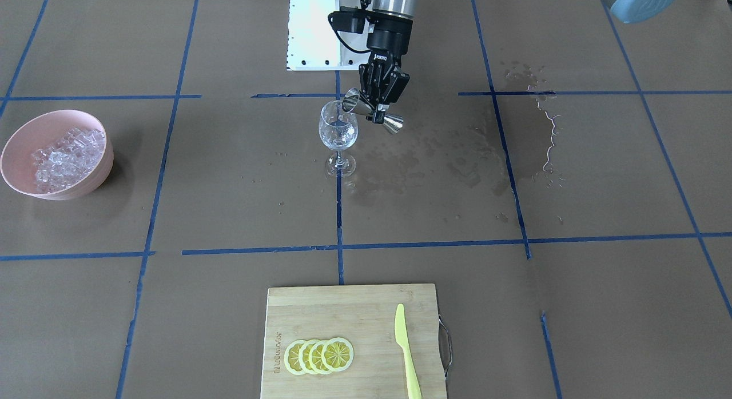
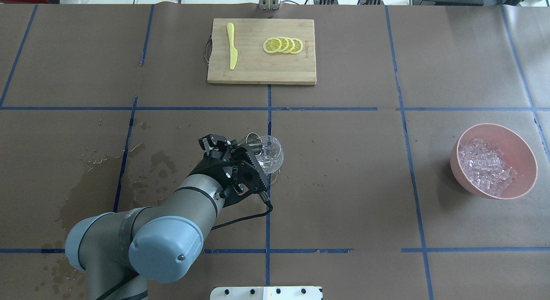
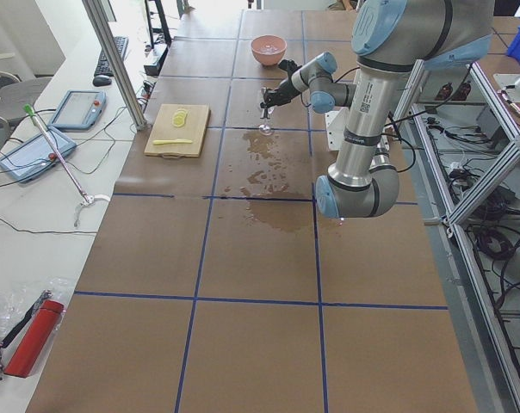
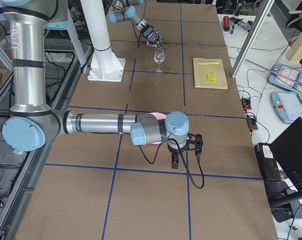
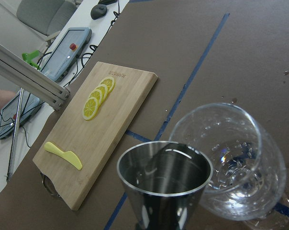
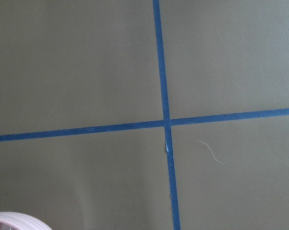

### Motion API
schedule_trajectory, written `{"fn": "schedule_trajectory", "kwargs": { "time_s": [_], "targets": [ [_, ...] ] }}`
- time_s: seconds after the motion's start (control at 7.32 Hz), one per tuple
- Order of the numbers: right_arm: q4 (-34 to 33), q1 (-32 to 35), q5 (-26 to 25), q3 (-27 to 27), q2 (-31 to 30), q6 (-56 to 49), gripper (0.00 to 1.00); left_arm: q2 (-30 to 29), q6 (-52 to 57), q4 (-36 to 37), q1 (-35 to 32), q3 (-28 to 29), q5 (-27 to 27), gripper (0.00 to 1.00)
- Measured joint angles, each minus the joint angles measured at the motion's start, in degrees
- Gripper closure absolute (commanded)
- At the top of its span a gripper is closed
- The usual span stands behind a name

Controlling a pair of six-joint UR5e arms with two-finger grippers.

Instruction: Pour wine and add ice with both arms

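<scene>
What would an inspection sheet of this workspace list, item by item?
Surface: brown paper cover with a blue tape grid; wet patches.
Job's things: steel hourglass jigger tilted at the rim of the clear wine glass; pink bowl holds clear ice cubes.
Clutter: bamboo cutting board, yellow lemon slices, yellow plastic knife.
Grippers: left gripper shut on jigger; right gripper cannot tell.
Cables: black cable at left wrist.
Surroundings: grey teach pendants on side bench.

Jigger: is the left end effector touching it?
Touching. The front-facing view shows the left end effector clamped on the jigger at its waist, with no gap between the fingers and the steel.
</scene>
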Motion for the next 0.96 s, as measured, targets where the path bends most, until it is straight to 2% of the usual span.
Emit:
{"fn": "schedule_trajectory", "kwargs": {
  "time_s": [0.96],
  "targets": [
    [0.0,0.0,0.1,0.0,0.0,0.0,0.00,-2.9,12.0,8.8,-1.2,0.0,0.3,1.00]
  ]
}}
